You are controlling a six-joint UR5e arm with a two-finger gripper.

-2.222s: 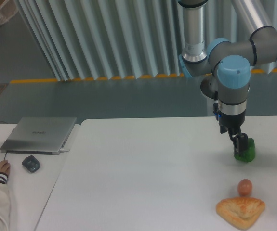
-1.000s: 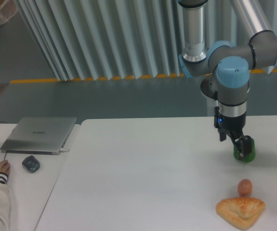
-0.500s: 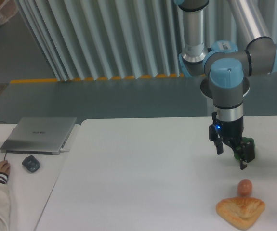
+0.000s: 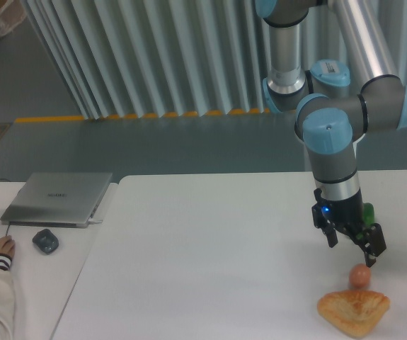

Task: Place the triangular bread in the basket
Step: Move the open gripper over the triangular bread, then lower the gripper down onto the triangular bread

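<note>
The triangular bread lies flat at the tabletop's near right corner, free to be taken from above. Just behind it sits a pinkish ball. Above that hang the fingers, spread and empty (no basket is in view), hiding most of a green pepper.

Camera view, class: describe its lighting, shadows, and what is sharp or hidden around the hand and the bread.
Camera view: even, soft light, no glare on the white table; only faint shadows under the triangular bread and small ball; the open hand is slightly soft-edged; the arm hides most of the green pepper; no basket in frame.
</note>
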